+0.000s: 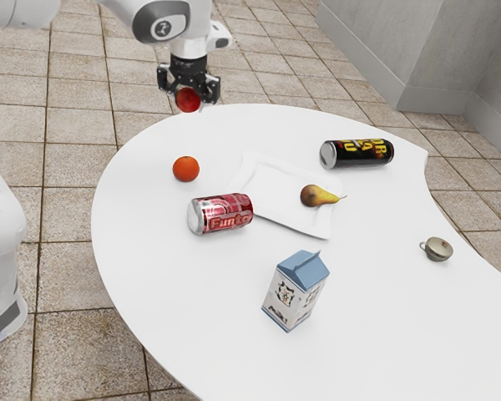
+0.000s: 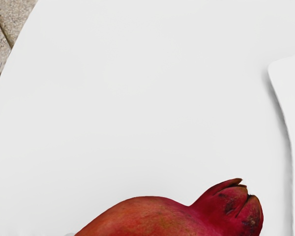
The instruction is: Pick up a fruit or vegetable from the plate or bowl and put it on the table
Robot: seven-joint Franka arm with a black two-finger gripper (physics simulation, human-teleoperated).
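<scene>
One black gripper (image 1: 189,93) was up in the air, off the plate (image 1: 271,199) on its far side toward the exterior view's left, its jaws closed around one pomegranate (image 1: 188,101), a finger on either side. The wrist view had the fruit's split crown (image 2: 241,204) leaning toward the plate's edge, with bare white table (image 1: 150,251) between. Three fruits were in sight altogether: that one, held clear of the plate and not yet set down; one pear (image 1: 319,196), lying on the plate with its stem toward the exterior view's right; and one orange (image 1: 186,169), resting on the table off the plate's exterior-view left side. There were two cans, both on their sides: a red one (image 1: 221,214) right beside the plate, at its left in the exterior view, and a black one (image 1: 357,154) near its far right corner. One milk carton (image 1: 296,290) stood on the plate's near side, and one small lidded pot (image 1: 438,249) sat well apart from the plate, toward the exterior view's right.
</scene>
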